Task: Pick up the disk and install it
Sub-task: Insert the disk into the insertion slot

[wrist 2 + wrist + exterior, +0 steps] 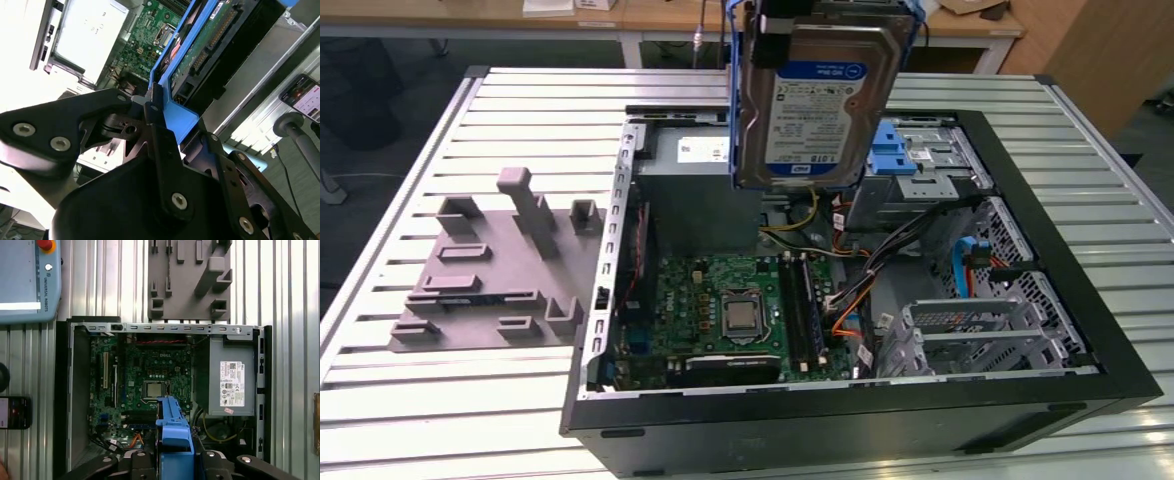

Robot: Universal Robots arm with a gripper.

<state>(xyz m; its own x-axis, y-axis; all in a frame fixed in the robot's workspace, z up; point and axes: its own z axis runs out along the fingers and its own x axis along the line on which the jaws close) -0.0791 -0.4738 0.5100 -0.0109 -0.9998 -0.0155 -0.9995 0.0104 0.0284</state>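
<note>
Claw [175,459] pinching the disk [817,100] by its blue end tab, disk upright beneath, over the computer case [854,425].

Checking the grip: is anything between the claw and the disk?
Nothing: in both wrist views the claw clamps the disk's blue end tab directly.

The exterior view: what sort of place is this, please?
Likely a robotics lab workbench: an open computer case on a slatted metal table, a grey fixture block beside it, the disk held above.

Exterior view angled onto computer case [854,435], first wrist view overhead, second wrist view behind end effector [159,107]
</note>
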